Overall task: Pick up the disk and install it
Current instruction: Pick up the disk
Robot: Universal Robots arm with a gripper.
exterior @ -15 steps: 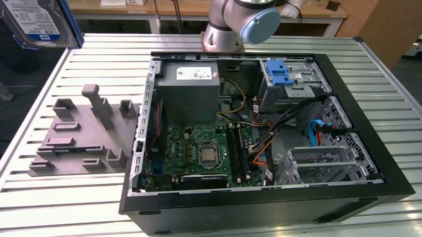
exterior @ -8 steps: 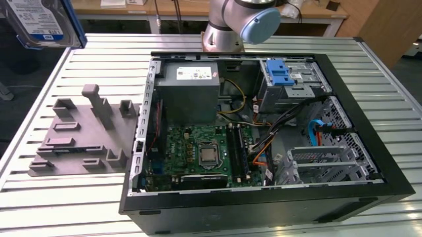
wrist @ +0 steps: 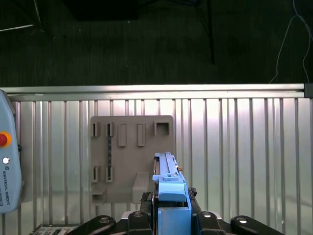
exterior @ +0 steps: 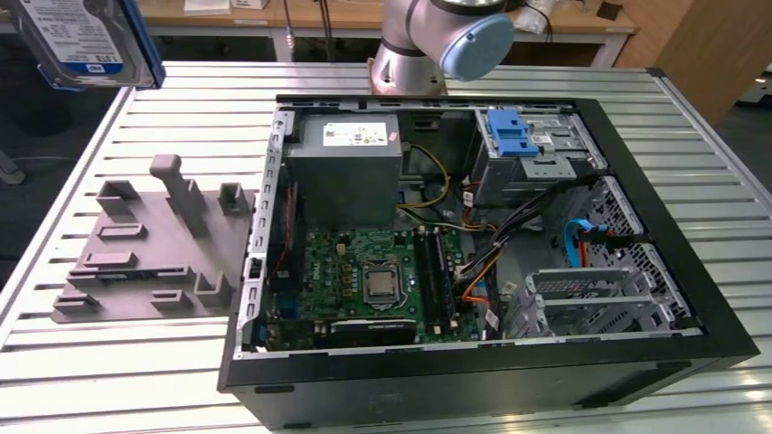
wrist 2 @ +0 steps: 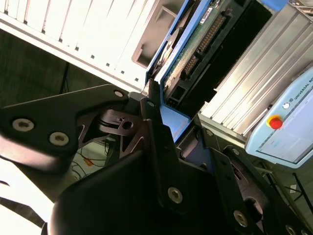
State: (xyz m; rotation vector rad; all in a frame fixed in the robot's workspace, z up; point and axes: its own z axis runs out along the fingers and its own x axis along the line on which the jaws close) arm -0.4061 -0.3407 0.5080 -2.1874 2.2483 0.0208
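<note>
So the claw (wrist: 172, 218) is clamped shut on the flat silver hard drive with blue plastic side rails (exterior: 87, 38). It's gripping the drive edge-on by one end, high above the grey plastic fixture plate (wrist: 128, 147). The open black computer case (exterior: 483, 362) sits well off to the claw's side. I'd keep the squeeze firm and the drive square, since a tilted rail would probably snag.
</note>
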